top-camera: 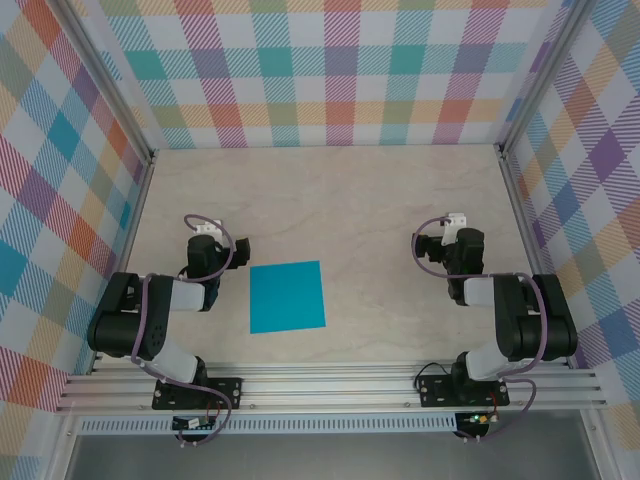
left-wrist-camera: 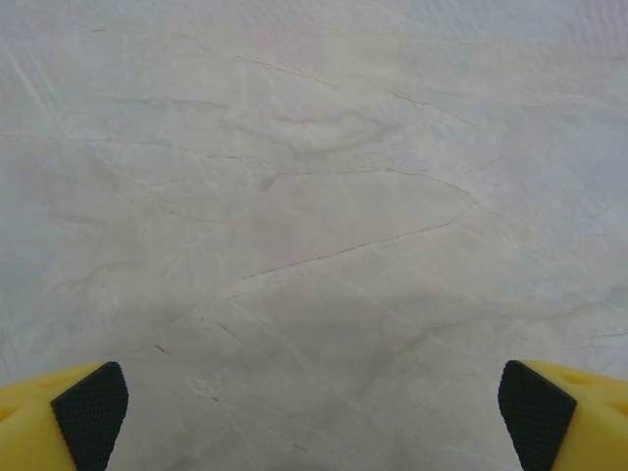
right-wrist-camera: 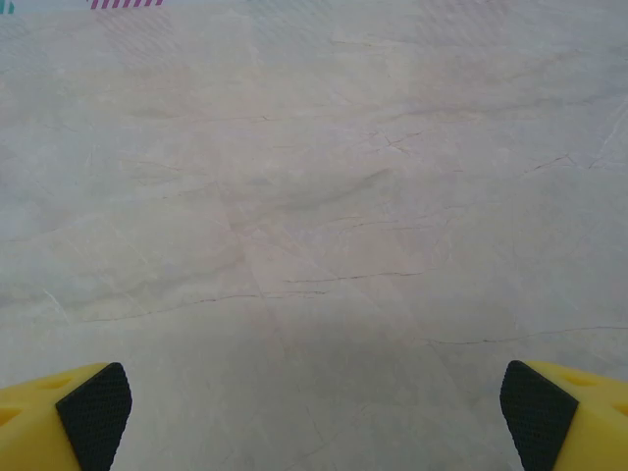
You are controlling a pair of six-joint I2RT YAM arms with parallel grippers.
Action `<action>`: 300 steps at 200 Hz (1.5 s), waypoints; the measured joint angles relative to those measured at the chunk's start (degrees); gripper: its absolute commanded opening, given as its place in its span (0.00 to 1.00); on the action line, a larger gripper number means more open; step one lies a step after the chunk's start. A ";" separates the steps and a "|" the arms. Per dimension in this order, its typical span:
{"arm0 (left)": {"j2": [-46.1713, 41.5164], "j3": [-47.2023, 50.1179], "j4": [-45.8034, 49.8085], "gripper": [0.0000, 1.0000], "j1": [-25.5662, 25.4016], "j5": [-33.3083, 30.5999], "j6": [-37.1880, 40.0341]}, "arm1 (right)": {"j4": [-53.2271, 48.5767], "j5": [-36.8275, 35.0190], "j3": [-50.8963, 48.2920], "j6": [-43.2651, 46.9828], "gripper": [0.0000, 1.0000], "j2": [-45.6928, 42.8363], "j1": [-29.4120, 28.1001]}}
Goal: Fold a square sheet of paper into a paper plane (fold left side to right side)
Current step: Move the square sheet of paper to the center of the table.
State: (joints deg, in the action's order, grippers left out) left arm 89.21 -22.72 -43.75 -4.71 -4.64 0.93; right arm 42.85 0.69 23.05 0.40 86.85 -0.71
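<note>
The square sheet of paper, plain cyan-blue, lies flat and unfolded on the marble table between the two arms. My left gripper sits just left of the sheet, apart from it, open and holding nothing. In the left wrist view my left gripper has its yellow fingers spread wide over bare table. My right gripper rests well to the right of the sheet, also open. The right wrist view has my right gripper with black pads far apart above marble.
The beige marble table is fenced by checkered walls on the left, back and right. An aluminium rail carries both arm bases along the near edge. Free tabletop stretches behind the sheet.
</note>
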 measured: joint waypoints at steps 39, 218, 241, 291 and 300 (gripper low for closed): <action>0.00 0.00 0.00 1.00 0.00 0.00 0.00 | 0.00 0.00 0.02 0.00 1.00 0.00 0.00; -9.99 -1.36 8.11 1.00 0.04 -1.27 -0.79 | -16.22 1.09 8.04 -1.16 1.00 -6.27 0.15; -19.61 -4.96 18.84 1.00 0.04 -1.88 -4.35 | -25.20 2.62 13.07 -4.13 1.00 -12.68 0.26; -29.24 -17.11 45.83 1.00 -7.52 0.20 -11.26 | -40.87 8.63 15.54 -12.11 1.00 -21.51 0.26; -29.03 -18.43 51.10 1.00 -11.19 0.37 -12.37 | -43.08 9.07 15.54 -13.00 1.00 -22.12 0.26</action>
State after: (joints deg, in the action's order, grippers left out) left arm 60.18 -41.15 7.35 -15.90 -4.27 -11.44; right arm -0.23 9.76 38.59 -12.60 64.73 -0.45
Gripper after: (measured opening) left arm 0.997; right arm 0.997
